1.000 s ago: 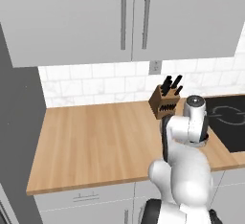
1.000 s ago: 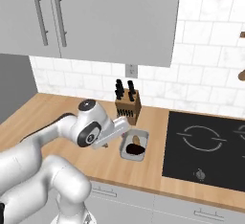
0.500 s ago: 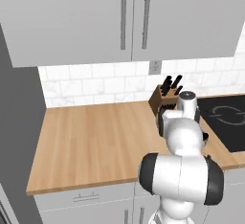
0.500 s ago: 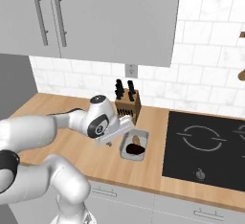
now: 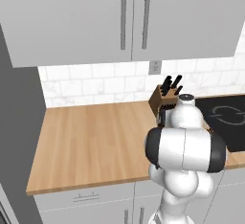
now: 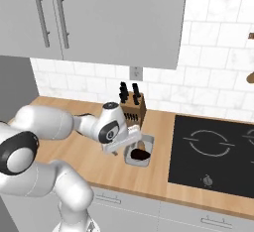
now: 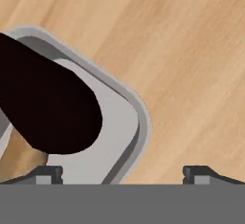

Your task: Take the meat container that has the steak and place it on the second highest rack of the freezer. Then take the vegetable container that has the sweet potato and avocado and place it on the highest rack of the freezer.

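Vegetable container [image 7: 119, 137] sits right under our tool [image 7: 122, 173], whose jaws stand wide apart with nothing between them; one fingertip [image 7: 45, 173] hangs over the tray's inside, the other over bare wood. We see the avocado [image 7: 48, 108] as a dark rounded lump filling most of the tray, with an orange-tan bit of sweet potato [image 7: 19, 158] just beside it. From the right base view, we find the tray on the wooden counter [image 6: 158, 176], near its front edge, between the arm's wrist and the black cooktop [image 6: 218, 151]. Just behind it stands a knife block [image 6: 133, 108] against the tiled wall, below grey cupboards [image 6: 99, 18].
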Tool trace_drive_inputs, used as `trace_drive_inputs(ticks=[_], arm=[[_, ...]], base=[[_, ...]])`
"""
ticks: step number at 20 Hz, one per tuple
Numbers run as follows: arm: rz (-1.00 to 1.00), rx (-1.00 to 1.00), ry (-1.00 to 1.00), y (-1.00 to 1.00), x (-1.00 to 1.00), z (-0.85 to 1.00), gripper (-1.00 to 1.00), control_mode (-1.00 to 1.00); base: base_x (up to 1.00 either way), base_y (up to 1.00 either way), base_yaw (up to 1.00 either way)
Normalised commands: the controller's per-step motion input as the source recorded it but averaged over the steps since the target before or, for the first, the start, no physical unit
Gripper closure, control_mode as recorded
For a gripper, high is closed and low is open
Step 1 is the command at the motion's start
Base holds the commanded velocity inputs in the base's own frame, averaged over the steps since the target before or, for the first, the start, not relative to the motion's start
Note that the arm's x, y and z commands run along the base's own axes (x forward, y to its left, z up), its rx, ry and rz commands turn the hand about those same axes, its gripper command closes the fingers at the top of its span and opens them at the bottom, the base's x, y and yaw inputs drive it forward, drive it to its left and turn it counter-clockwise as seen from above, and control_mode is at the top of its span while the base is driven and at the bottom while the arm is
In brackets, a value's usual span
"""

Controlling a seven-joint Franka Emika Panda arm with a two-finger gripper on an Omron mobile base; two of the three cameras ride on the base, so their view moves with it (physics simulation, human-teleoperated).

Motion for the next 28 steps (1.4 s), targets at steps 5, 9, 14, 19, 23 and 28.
trace_drive_inputs(ticks=[5,9,14,19,23,28], arm=[[-0.31,0.06,0.0,0.34,0.23,-0.29,-1.0,-1.0],[-0.31,0.02,0.0,0.04,0.25,-0.07,-1.0,-1.0],[-0.33,0.0,0.0,0.0,0.02,0.0,-1.0,-1.0],[-0.33,0.0,-0.02,0.06,0.0,-0.01,-1.0,-1.0],[-0.28,0.0,-0.08,0.32,0.08,-0.01,1.0,-1.0],[-0.27,0.0,-0.02,0.28,0.09,-0.24,1.0,-1.0]], base=[[0.0,0.0,0.0],[0.0,0.0,0.0],[0.0,0.0,0.0],[0.0,0.0,0.0],[0.0,0.0,0.0],[0.0,0.0,0.0]])
